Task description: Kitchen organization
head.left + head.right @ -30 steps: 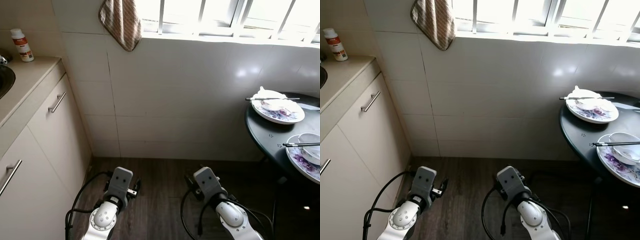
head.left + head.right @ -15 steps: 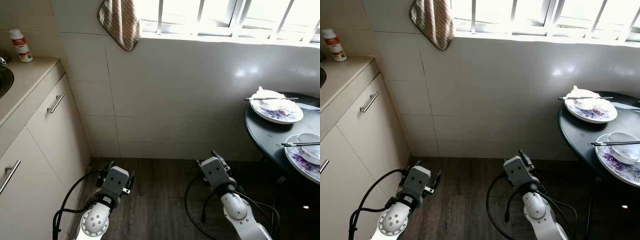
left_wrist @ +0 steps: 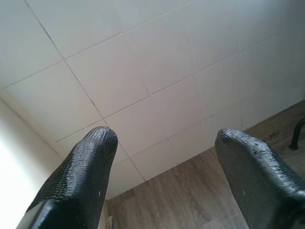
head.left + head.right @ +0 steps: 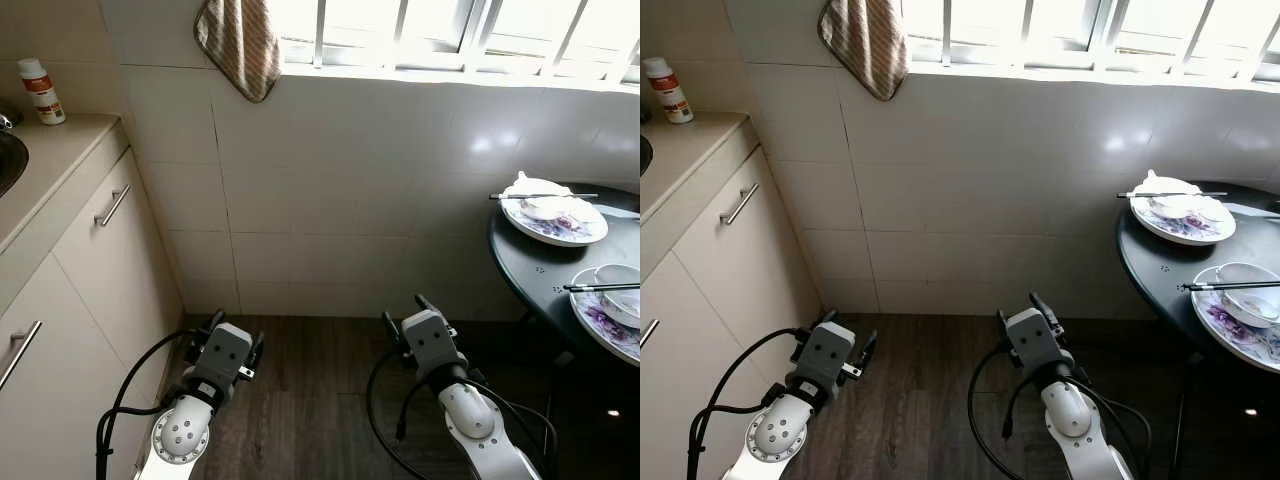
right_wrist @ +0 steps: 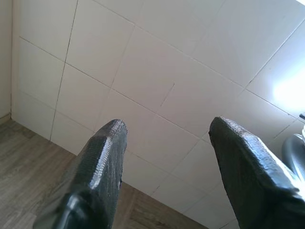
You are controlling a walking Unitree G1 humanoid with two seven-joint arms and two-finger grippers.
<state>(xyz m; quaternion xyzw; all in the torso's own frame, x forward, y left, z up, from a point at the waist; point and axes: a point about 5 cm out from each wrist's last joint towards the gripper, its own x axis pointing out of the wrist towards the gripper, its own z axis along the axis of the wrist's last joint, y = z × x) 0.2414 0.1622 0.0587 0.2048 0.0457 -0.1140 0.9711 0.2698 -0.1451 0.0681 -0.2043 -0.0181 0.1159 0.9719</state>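
empty-handed, facing the wall, dishes off to the right

low in the frame: left gripper (image 4: pixel 232 331) lower left, right gripper (image 4: pixel 418 311) lower centre, both over the wood floor (image 4: pixel 310 370). fingers apart on each, clamped on nothing, as seen in the wrist views against bare wall tiles (image 3: pixel 157 57). probably carried low and slack because nothing within reach yet.

at the right edge: dark round table (image 4: pixel 530 265) carrying two patterned plates. far plate (image 4: pixel 556 215) with a white bowl and chopsticks (image 4: pixel 545 196) laid across; near plate (image 4: pixel 606 322) with a bowl (image 4: pixel 618 283) and a second pair of chopsticks (image 4: pixel 604 288) across it. likely left as used, waiting for clearing.

upper left: counter with a white bottle (image 4: pixel 42 90) near the sink rim (image 4: pixel 10 165), cabinet (image 4: pixel 100 270) below. striped towel (image 4: pixel 240 45) hanging at the window ledge, top centre-left. probable destination for the dishes: the sink, well apart from the table.
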